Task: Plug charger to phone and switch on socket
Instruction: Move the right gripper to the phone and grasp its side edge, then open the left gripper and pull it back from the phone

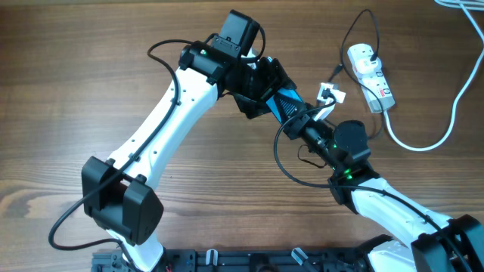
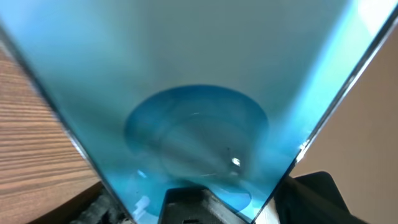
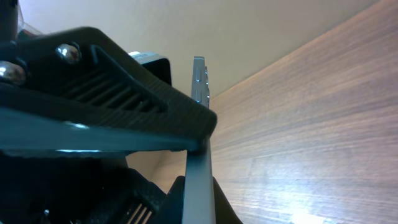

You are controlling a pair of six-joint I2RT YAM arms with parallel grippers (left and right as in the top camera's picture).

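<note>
Phone [image 2: 199, 74] filled the left gripper's [image 1: 277, 97] view, its grip untellable, while the right gripper [image 1: 306, 119] pinched its edge; plugging next needed the charger [image 1: 345, 41] tip aligned.

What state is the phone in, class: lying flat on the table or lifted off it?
Lifted: overhead, the phone shows tilted above the table; the right wrist view has it edge-on, wood beyond it.

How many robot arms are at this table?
2. In the overhead view, the left arm reaches from bottom left, the right arm from bottom right; both meet at the phone.
</note>
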